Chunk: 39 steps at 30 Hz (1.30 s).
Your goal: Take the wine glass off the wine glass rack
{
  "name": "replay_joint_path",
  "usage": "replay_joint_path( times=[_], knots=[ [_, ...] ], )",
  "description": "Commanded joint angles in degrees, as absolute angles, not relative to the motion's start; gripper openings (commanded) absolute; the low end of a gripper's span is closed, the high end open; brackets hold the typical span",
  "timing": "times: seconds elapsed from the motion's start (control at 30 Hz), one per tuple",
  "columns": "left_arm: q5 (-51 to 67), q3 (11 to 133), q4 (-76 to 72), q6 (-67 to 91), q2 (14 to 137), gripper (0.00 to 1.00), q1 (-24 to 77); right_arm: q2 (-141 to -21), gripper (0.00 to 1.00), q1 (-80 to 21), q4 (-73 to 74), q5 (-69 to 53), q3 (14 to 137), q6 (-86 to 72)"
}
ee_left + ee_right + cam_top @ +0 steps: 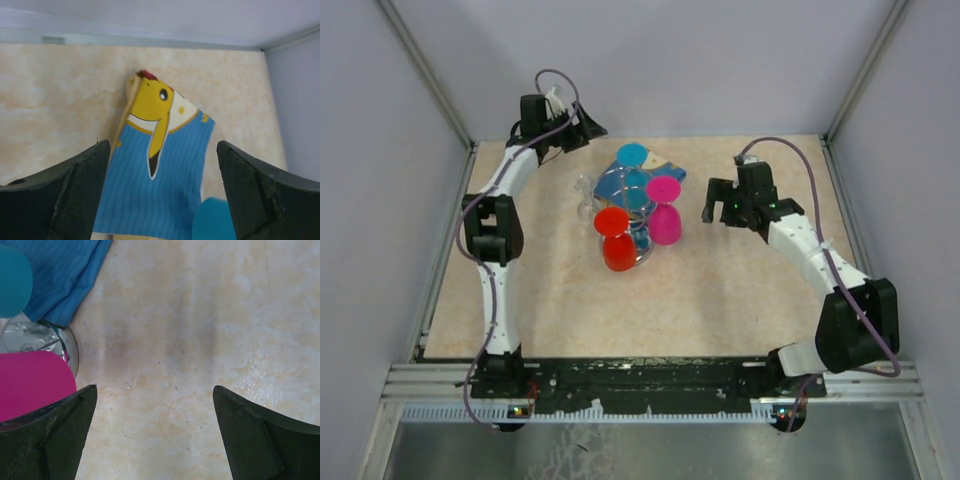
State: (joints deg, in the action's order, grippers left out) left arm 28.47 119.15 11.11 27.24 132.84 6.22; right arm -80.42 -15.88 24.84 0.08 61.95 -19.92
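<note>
- Top view: the left arm [498, 225] runs up along the left edge of the table [720, 300] with its elbow bent. The left gripper [585, 130] sits by the far-left corner, turned toward the middle.
- Top view: the right arm [820, 262] rises from the near-right corner and bends inward. The right gripper [712, 205] points left, near the magenta wine glass [665, 222] but not touching it.
- Top view: the wine glass rack [632, 215] stands in the far middle of the table, with a blue cloth [665, 165] at its far side. It carries a red wine glass [617, 250], the magenta one and a teal wine glass [632, 155]. Bare tabletop lies between the rack and the near edge, and toward the right edge.
- Left wrist view: the fingers [65, 195] stand wide apart, holding nothing. The cloth, printed with a yellow cartoon figure, lies below them, and the table's far edge meets the wall beyond.
- Right wrist view: the fingers [55, 435] are spread, gripping nothing, over bare tabletop. The rack's round chrome base, the magenta glass and the teal glass sit at the left.
</note>
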Motion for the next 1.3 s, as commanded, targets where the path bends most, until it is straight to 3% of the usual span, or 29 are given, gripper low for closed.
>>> replay_joint_path(
  times=[0.0, 0.43, 0.63, 1.03, 1.27],
  knots=[
    [44.6, 126.4, 7.6, 35.1, 140.4, 0.94, 6.7, -78.9, 0.99, -15.4, 23.1, -0.3, 61.4, -18.9],
    [53.1, 130.4, 11.7, 40.2, 146.8, 0.96, 9.5, -80.9, 0.99, -14.9, 22.6, -0.4, 61.5, -18.9],
    [49.6, 131.9, 23.4, 36.8, 149.8, 0.96, 9.8, -81.0, 0.99, -14.6, 22.3, -0.3, 61.3, -19.1],
    [29.5, 134.0, 43.3, 28.9, 151.1, 1.0, 8.0, -79.4, 0.99, -13.9, 21.4, -0.4, 59.7, -19.7],
    [20.7, 121.2, 41.0, 30.1, 144.4, 1.0, 0.5, -78.2, 0.99, -13.5, 21.0, -0.6, 58.6, -19.8]
  ],
)
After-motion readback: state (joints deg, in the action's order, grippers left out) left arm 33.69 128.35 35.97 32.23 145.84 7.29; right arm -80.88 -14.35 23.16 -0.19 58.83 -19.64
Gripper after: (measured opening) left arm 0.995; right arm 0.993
